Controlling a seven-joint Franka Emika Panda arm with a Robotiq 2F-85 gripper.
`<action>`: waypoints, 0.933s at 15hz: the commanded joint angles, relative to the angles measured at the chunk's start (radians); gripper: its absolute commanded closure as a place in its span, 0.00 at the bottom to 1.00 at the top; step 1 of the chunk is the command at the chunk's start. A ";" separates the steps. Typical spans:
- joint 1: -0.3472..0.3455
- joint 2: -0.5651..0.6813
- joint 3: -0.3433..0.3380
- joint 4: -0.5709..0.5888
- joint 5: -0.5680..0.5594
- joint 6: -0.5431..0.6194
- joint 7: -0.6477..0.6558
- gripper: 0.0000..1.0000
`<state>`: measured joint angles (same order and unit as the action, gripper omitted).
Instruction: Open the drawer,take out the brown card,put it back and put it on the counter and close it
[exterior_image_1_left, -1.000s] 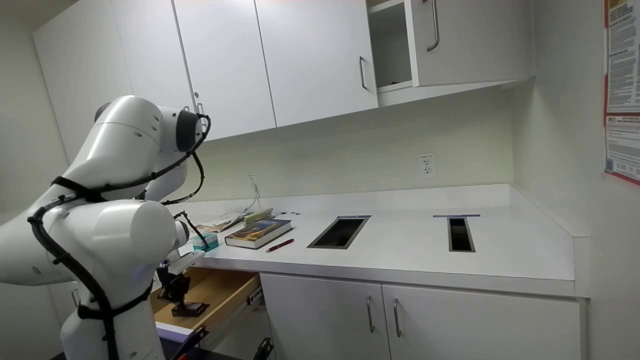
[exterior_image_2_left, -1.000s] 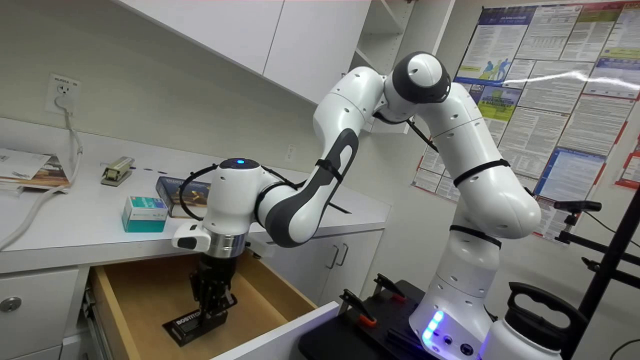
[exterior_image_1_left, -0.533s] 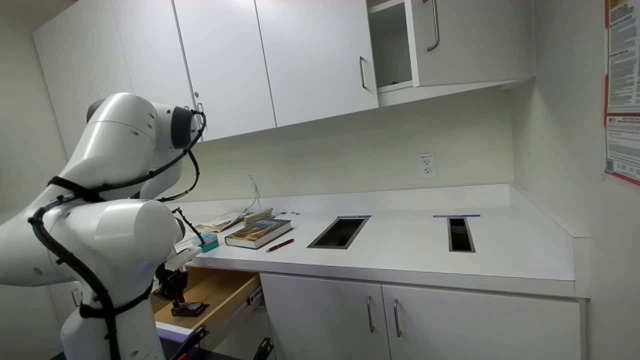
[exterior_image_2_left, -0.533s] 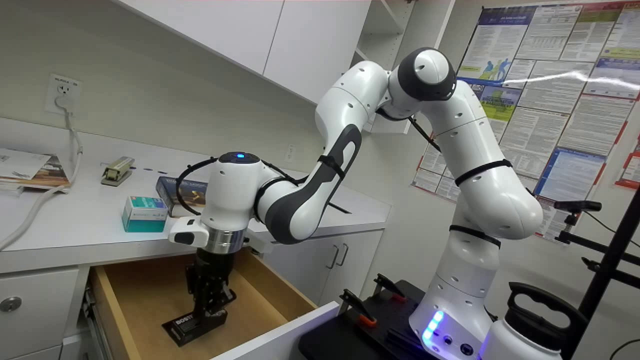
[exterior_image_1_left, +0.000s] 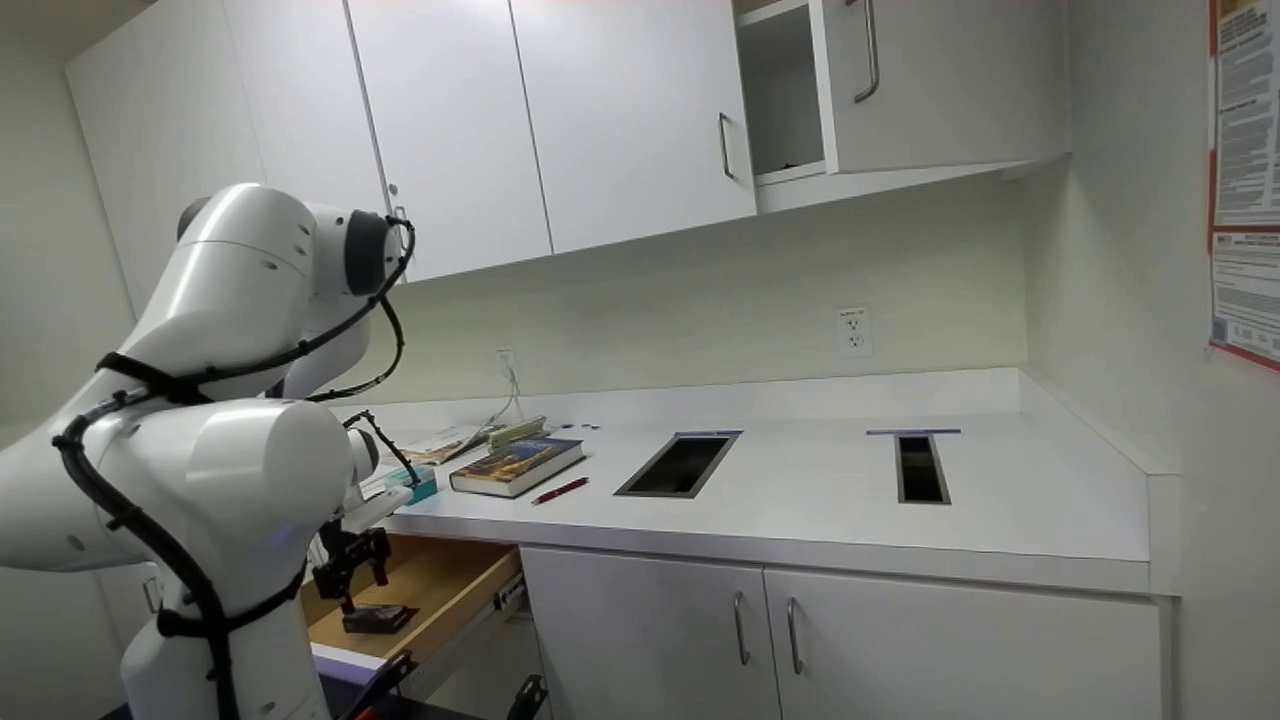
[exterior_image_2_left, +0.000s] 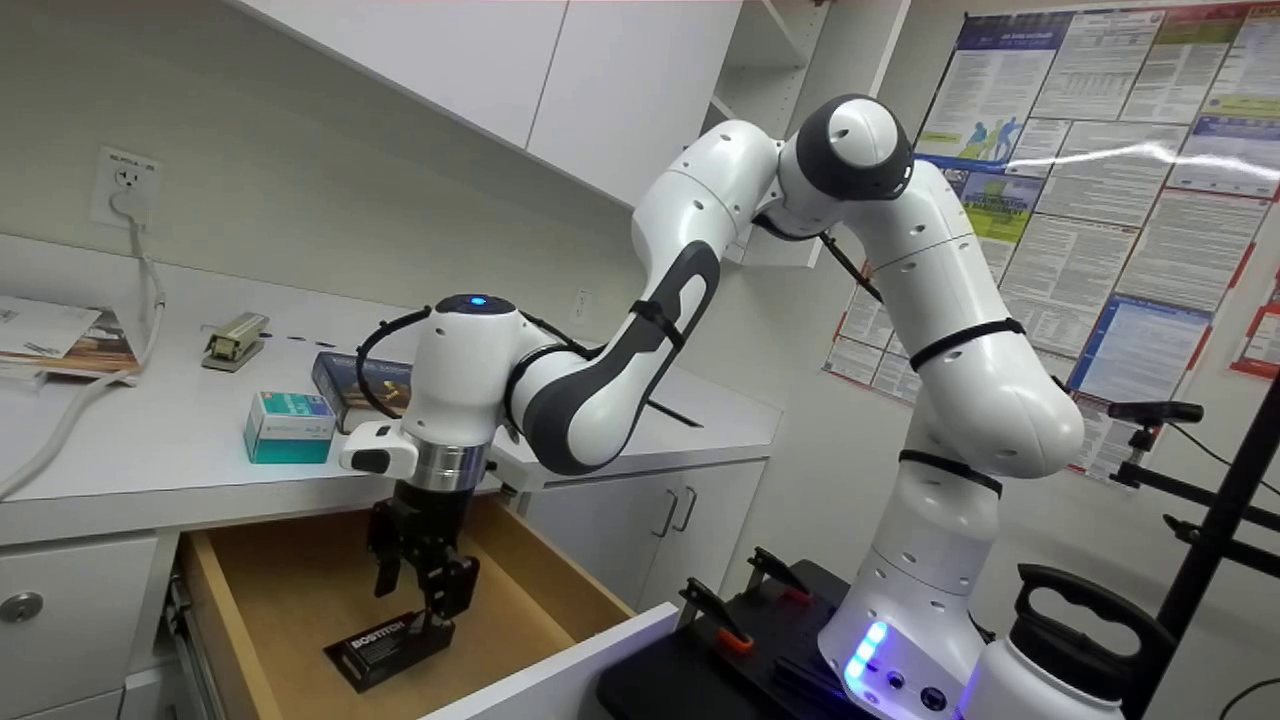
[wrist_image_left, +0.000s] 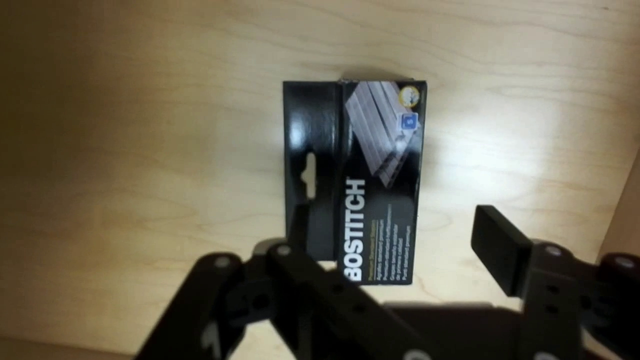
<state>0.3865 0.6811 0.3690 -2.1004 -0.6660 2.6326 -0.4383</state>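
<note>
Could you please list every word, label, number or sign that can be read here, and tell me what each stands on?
"BOSTITCH": on the black box in the drawer.
"Agrafes standard premium": smaller, same box.
"Punti standard premium": also on that box.
Too small or blurred: the black box's other print, and marks on the wall posters, outlet, book, papers, teal box and end effector.

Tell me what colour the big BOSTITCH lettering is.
The lettering on the box is white, clearest in the wrist view.
</note>
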 joint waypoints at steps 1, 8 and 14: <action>-0.026 0.030 0.007 0.032 0.056 -0.030 -0.089 0.00; -0.041 0.058 0.002 0.036 0.092 -0.021 -0.143 0.00; -0.046 0.089 0.005 0.046 0.105 -0.014 -0.147 0.00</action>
<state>0.3474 0.7526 0.3689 -2.0763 -0.5925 2.6325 -0.5455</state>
